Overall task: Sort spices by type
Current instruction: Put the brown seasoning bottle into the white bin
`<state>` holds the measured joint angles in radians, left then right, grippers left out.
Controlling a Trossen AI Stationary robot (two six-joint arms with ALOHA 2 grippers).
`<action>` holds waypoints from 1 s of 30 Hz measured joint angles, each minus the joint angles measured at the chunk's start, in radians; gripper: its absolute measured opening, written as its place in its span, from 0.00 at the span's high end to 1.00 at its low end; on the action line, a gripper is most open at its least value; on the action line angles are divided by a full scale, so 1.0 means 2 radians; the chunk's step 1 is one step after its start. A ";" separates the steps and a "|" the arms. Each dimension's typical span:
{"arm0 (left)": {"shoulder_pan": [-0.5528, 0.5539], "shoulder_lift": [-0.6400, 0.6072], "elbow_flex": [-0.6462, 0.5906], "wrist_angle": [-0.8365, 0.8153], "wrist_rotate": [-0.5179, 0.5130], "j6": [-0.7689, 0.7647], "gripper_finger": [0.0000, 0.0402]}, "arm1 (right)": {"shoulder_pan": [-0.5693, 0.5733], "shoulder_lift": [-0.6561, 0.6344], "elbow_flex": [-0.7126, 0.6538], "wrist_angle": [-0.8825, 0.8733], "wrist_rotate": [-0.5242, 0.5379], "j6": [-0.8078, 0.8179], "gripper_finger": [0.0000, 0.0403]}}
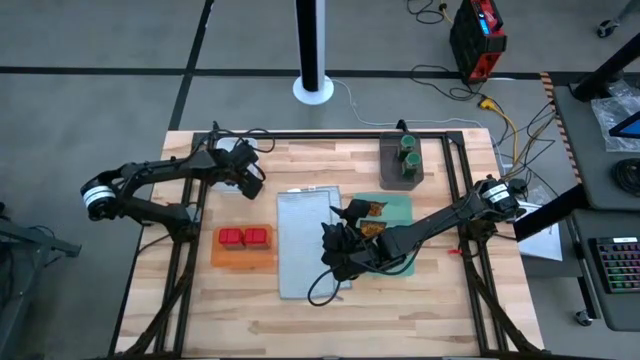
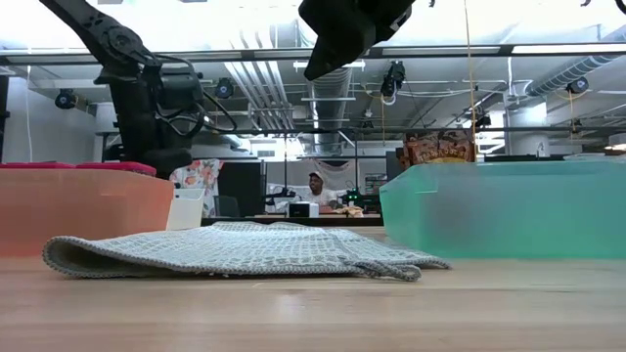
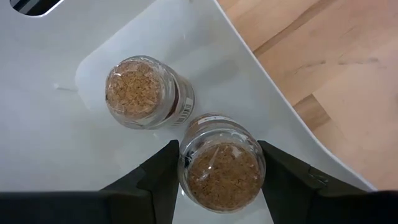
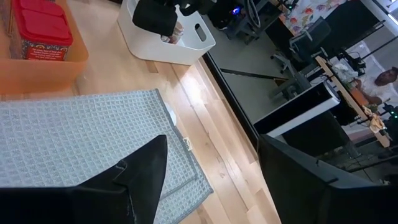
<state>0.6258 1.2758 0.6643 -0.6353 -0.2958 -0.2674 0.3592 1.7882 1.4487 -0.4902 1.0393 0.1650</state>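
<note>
My left gripper (image 3: 221, 186) reaches down into a white bin (image 3: 249, 81) at the table's far left and is shut on one clear shaker (image 3: 222, 169) of brown spice. The second shaker (image 3: 142, 92) stands beside it on the bin floor. My right gripper (image 4: 211, 180) hangs open and empty above the grey cloth (image 1: 308, 240). Two red boxes (image 1: 245, 237) stand in the orange bin. Two green-topped jars (image 1: 408, 158) stand in the dark grey bin. The orange-brown packets (image 1: 365, 215) lie in the green bin. My left gripper pinches the nearer shaker by its upper body (image 3: 186, 163), one finger on each side, coming from above and pointing down. The shaker stays upright inside the white bin. Whether its base rests on the bin floor is hidden by the shaker itself.
The grey cloth (image 2: 245, 249) lies flat in the table's middle, with the orange bin (image 2: 83, 210) on one side of it and the green bin (image 2: 509, 210) on the other. Black frame rails (image 1: 465, 190) run along the table's sides. A person sits in the room beyond the table (image 2: 315, 186).
</note>
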 joint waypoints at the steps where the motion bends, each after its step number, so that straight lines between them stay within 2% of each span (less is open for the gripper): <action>1: 0.000 0.000 0.000 0.000 0.000 0.001 0.56 | 0.000 0.000 0.000 0.000 0.000 0.000 0.40; 6: 0.000 0.000 0.000 -0.002 -0.017 0.000 0.53 | 0.000 0.000 0.000 0.000 0.000 0.000 0.37; 16: 0.000 0.000 0.000 -0.005 -0.019 -0.001 0.47 | 0.000 0.000 0.000 0.000 0.000 0.006 0.34; 21: 0.000 0.000 0.013 -0.035 -0.020 -0.001 0.47 | 0.000 0.000 0.000 0.000 0.000 0.006 0.35; 27: 0.000 -0.001 0.041 -0.072 -0.056 -0.001 0.47 | 0.000 0.000 0.000 0.000 0.000 0.010 0.37; 30: 0.000 -0.002 0.049 -0.076 -0.058 0.000 0.47 | 0.000 0.000 0.000 0.000 0.000 0.011 0.37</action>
<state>0.6254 1.2713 0.7629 -0.7878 -0.4124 -0.2669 0.3592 1.7885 1.4487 -0.4896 1.0390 0.1864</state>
